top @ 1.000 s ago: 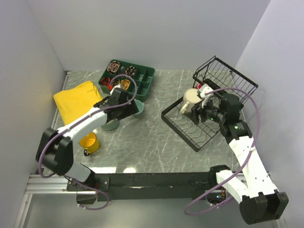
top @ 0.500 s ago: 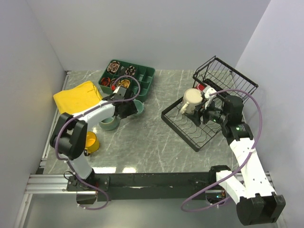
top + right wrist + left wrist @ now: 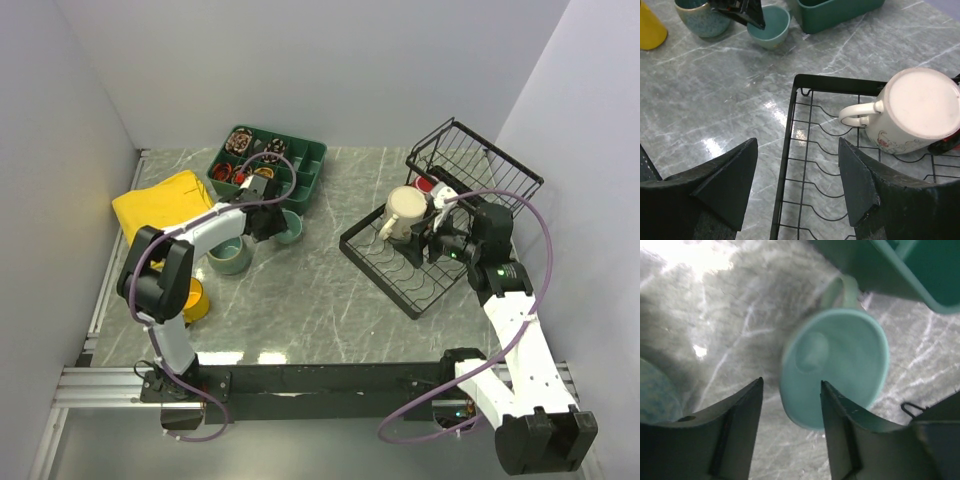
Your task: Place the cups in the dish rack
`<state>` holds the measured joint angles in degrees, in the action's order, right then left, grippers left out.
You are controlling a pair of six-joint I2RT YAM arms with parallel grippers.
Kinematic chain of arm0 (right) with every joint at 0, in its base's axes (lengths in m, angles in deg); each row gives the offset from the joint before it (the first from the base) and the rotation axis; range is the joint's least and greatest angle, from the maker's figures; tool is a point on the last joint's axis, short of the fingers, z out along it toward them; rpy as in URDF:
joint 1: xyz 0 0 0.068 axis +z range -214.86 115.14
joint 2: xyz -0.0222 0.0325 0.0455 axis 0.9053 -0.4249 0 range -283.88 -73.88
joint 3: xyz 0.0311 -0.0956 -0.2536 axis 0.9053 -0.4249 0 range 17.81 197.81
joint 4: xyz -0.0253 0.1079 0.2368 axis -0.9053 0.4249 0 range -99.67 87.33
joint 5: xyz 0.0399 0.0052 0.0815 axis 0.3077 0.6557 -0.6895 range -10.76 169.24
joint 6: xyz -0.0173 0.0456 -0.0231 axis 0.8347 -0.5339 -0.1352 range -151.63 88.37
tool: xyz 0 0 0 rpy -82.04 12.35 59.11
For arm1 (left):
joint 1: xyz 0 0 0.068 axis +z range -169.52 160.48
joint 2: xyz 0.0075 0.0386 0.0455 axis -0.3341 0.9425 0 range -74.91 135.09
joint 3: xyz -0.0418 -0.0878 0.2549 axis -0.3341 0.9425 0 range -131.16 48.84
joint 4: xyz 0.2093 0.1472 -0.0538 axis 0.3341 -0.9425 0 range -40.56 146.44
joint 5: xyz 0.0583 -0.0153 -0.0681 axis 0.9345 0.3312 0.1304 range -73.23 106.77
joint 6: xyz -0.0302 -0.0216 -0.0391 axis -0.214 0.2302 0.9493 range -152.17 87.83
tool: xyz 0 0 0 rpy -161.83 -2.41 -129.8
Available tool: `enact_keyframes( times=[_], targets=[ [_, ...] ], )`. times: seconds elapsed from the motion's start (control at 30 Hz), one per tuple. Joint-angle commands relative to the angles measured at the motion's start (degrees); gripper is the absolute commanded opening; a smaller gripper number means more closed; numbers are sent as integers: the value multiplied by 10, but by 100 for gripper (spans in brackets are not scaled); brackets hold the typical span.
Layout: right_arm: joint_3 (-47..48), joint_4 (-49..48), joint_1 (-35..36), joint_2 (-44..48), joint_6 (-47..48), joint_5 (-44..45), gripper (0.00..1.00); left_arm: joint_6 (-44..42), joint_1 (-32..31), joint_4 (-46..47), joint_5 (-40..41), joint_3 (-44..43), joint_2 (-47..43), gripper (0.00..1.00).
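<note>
The small pale teal cup (image 3: 289,228) (image 3: 840,360) stands upright on the table by the green tray. My left gripper (image 3: 268,222) (image 3: 791,385) is open and low at the cup's rim: one finger is over the cup's mouth, the other outside its wall, with a gap showing. The larger grey-green cup (image 3: 230,256) (image 3: 702,17) and the yellow cup (image 3: 190,300) stand to its left. In the dish rack (image 3: 400,275) (image 3: 790,150) a cream cup (image 3: 405,212) (image 3: 920,112) sits upside down, with a red cup (image 3: 432,187) behind it. My right gripper (image 3: 437,245) (image 3: 797,145) hangs open over the rack's front edge, holding nothing.
A dark green compartment tray (image 3: 268,170) (image 3: 910,270) with small items sits at the back left, just beyond the teal cup. A yellow cloth (image 3: 165,210) lies at the left edge. The rack's raised wire basket (image 3: 480,165) stands at the back right.
My left gripper has come down at the teal cup and its jaws have narrowed. The right arm has barely moved.
</note>
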<state>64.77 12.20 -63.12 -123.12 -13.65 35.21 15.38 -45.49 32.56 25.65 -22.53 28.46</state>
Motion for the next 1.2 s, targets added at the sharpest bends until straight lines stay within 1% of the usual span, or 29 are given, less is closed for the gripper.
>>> enact_keyframes(
  times=[0.0,0.07,0.1,0.2,0.27,0.33,0.47,0.5,0.6,0.7,0.73,0.8,0.83,0.9,0.93,0.97,1.0,1.03,1.07,1.1,1.13,1.17],
  targets=[
    [-4,-19,-6,11,-7,-21,72,-13,13,18,-7,-17,16,50],
    [-3,-17,-7,12,-5,-24,72,-17,14,22,-11,-13,14,44],
    [-3,-16,-7,12,-5,-25,72,-18,14,27,-12,-11,13,39],
    [-2,-14,-7,11,-2,-30,72,-23,14,36,-17,-3,7,31],
    [1,-12,-8,12,-2,-33,72,-28,15,42,-21,4,1,29],
    [7,-6,-7,11,0,-35,72,-33,16,57,-27,16,-4,24],
    [21,7,-7,10,5,-42,72,-37,25,88,-45,37,-16,18],
    [23,13,-7,7,8,-47,72,-40,31,93,-50,45,-16,13],
    [42,29,-7,3,14,-52,72,-48,42,111,-82,55,-19,2],
    [58,55,-7,-5,28,-63,72,-63,44,130,-99,76,-47,1],
    [62,66,-7,-7,32,-70,72,-69,44,144,-112,84,-74,1],
    [81,109,-8,-19,57,-86,72,-95,44,158,-136,112,-104,1],
    [89,127,-7,-25,66,-101,72,-105,44,165,-167,120,-136,1],
    [110,177,-7,-42,93,-117,72,-137,44,191,-205,151,-171,1],
    [117,195,-8,-48,103,-126,74,-147,44,204,-228,163,-208,1],
    [124,224,-7,-53,118,-145,75,-155,44,217,-271,175,-227,1],
    [139,237,-6,-62,126,-157,79,-174,44,259,-304,200,-246,1],
    [147,251,-5,-65,134,-168,82,-181,44,278,-329,213,-282,1],
    [155,274,-4,-73,149,-190,85,-198,44,300,-388,235,-298,1],
    [174,285,-2,-77,153,-199,91,-210,44,339,-414,244,-314,1],
    [184,294,2,-81,156,-206,92,-219,44,359,-433,254,-345,1],
    [194,305,5,-90,152,-214,94,-245,44,377,-453,276,-362,1]
  ],
)
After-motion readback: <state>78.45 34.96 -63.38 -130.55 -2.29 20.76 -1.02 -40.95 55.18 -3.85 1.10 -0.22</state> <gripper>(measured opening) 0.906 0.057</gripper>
